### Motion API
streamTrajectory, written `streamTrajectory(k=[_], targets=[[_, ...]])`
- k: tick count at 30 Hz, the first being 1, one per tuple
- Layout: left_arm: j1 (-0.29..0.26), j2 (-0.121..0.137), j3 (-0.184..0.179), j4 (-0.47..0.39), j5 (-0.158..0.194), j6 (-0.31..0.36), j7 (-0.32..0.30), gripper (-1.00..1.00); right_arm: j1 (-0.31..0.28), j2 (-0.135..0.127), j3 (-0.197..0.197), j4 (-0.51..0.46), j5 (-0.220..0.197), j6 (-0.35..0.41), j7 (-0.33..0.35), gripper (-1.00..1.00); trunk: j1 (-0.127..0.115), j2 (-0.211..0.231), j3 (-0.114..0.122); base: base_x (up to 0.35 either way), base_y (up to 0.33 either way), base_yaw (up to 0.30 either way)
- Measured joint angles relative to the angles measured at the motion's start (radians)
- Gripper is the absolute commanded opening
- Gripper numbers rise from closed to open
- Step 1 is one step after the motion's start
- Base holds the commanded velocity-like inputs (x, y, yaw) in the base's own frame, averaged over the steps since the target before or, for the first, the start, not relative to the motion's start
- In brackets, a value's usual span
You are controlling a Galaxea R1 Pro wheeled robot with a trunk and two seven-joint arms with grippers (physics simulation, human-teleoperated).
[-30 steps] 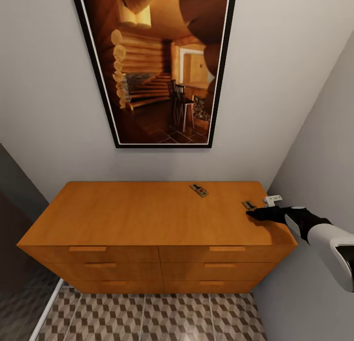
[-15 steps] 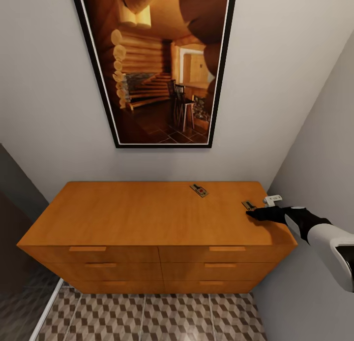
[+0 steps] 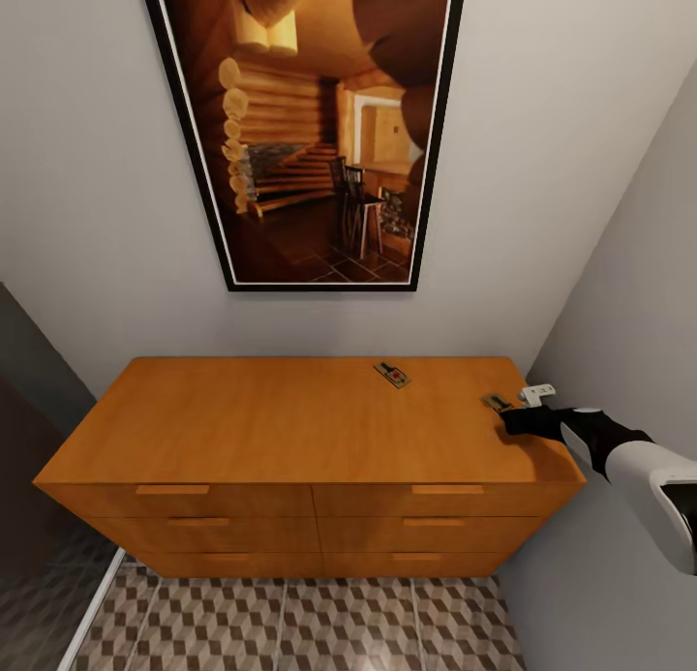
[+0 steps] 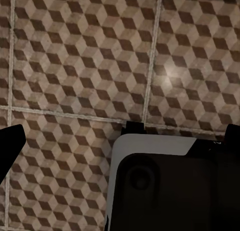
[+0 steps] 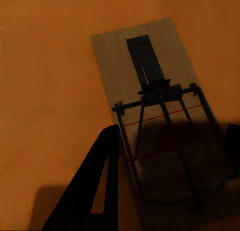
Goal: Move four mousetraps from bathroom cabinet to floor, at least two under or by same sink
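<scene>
Item one, the cabinet (image 3: pixel 290 429): a wide orange-brown chest with six drawer fronts, standing against the grey wall; I take it as my landmark for all else.

Item two, the right gripper (image 3: pixel 510 421): I hold it low over the cabinet's top at the right end, about midway between front and back. In the right wrist view its two dark fingers (image 5: pixel 92 191) stand apart on either side of a trap, closed against its side edges.

Item three, the near mousetrap (image 5: pixel 160 116): a tan wooden rectangle with black wire spring, lying flat on the cabinet top between my right fingers; in the head view only its far end (image 3: pixel 496 401) pokes out beyond the gripper.

Item four, the second mousetrap (image 3: pixel 391 374): flat on the cabinet top near its back edge, right of centre, well apart from my gripper.

Item five, the bathroom floor (image 3: pixel 290 623): cube-patterned tiles in front of the cabinet. The left wrist view looks straight down on the same tiling (image 4: pixel 100 66).

Item six, the left gripper: its fingers are open.

Item seven, a framed picture (image 3: pixel 305 129) on the wall above the cabinet.
</scene>
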Motion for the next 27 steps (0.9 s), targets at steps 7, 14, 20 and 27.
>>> streamTrajectory(k=[7,14,20,27], targets=[[0.000,0.000,0.000,0.000,0.000,0.000,0.000,1.00,0.000,0.000,-0.001,0.001,-0.001,-0.002,0.001,-1.00,0.000,0.000,0.000,0.000,0.000,0.000],[0.000,0.000,0.000,0.000,0.000,0.000,0.000,1.00,0.000,0.001,-0.001,0.000,-0.002,-0.002,0.000,-1.00,0.000,0.000,0.000,0.000,0.000,0.000],[0.000,0.000,0.000,0.000,0.000,0.000,0.000,1.00,0.000,0.000,-0.003,0.000,-0.003,-0.002,0.002,-1.00,0.000,0.000,0.000,0.000,0.000,0.000],[0.000,0.000,0.000,0.000,0.000,0.000,0.000,1.00,0.000,-0.001,-0.007,0.000,-0.005,0.001,-0.001,-1.00,0.000,0.000,0.000,0.000,0.000,0.000]])
